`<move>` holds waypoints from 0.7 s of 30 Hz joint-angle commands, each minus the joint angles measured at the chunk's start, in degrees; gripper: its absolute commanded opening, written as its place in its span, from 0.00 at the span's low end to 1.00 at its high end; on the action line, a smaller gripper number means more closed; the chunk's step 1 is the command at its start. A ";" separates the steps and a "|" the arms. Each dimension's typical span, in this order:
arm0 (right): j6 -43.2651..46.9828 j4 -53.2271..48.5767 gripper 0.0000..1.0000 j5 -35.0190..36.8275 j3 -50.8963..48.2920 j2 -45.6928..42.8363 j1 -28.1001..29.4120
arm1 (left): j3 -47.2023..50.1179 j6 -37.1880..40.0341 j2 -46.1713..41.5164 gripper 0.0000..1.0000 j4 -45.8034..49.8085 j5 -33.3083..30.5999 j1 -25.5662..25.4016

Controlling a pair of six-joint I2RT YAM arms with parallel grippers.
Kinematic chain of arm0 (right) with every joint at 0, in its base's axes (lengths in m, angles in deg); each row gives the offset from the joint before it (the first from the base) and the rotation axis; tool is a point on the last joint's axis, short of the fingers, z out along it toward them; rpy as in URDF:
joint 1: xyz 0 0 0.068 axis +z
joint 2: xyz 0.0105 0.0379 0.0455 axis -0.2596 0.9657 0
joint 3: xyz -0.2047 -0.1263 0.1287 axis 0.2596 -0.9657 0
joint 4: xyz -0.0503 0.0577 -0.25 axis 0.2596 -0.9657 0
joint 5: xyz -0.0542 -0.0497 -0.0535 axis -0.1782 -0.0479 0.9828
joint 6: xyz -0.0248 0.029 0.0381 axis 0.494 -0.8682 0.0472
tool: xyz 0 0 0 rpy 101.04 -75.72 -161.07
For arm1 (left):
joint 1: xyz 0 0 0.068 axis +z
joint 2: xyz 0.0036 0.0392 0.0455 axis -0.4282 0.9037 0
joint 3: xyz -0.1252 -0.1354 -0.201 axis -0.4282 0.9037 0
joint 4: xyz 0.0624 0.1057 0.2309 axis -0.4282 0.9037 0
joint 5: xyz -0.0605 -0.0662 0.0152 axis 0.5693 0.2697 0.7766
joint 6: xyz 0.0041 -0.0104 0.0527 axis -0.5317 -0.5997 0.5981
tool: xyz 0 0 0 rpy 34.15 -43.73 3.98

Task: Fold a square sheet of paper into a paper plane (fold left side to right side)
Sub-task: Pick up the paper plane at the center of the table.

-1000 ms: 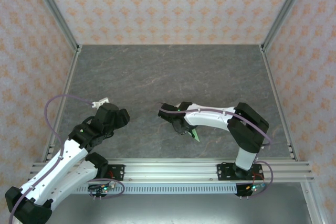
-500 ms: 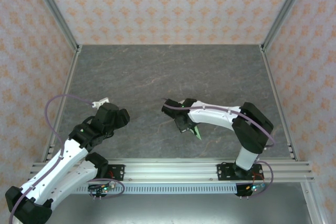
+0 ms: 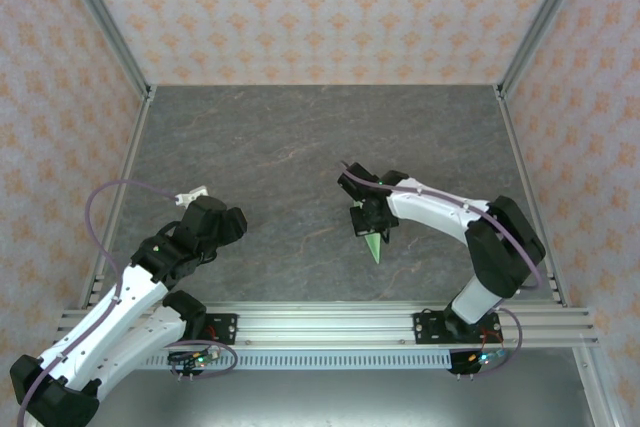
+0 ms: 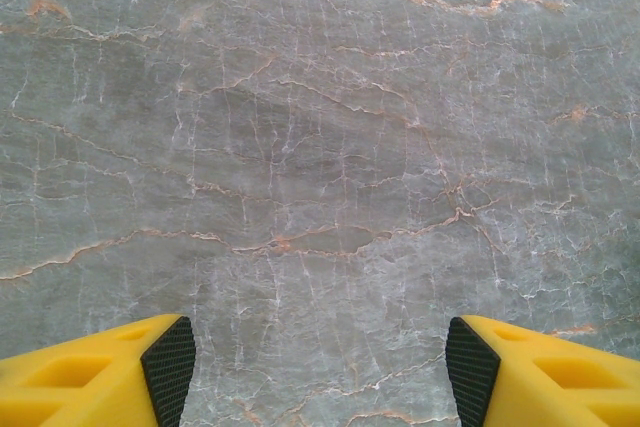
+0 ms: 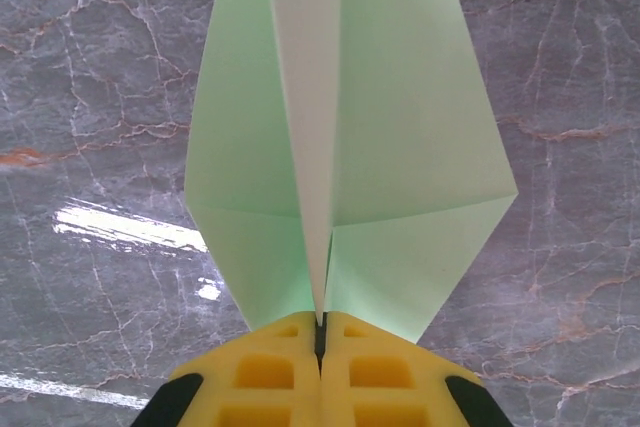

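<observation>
Item: pale green folded paper plane point(image 5: 345, 137), a narrow pointed dart with a long centre crease. It is judged very light, thin, limp in the wings and easily creased or crushed, so it is best taken by the stiffer layered centre fold at the wide tail end. Location: right of centre over the grey marbled table top point(image 4: 320, 147), point toward the near edge; contact with the table cannot be told. Claws: right gripper point(image 5: 320, 332) pinched tight on the plane's centre fold, a wing spread either side; left gripper point(image 4: 320, 367) jaws wide apart, holding nothing, over bare table well to the left.
</observation>
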 commanded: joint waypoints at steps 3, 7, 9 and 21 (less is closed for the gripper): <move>1.15 0.62 0.09 -0.22 -0.59 1.95 -1.06 | -0.15 0.55 -0.06 0.70 1.48 -1.60 -0.23; 1.30 0.62 0.13 0.48 -0.42 2.93 -1.20 | -0.15 0.42 -0.06 0.70 1.46 -1.60 -0.28; 1.35 0.59 0.15 0.76 -0.42 3.26 -1.20 | -0.21 0.51 -0.06 0.70 1.48 -1.52 -0.22; 1.65 2.22 0.20 0.80 -0.99 5.96 -2.04 | -0.24 0.56 -0.04 0.70 1.58 -1.69 -0.24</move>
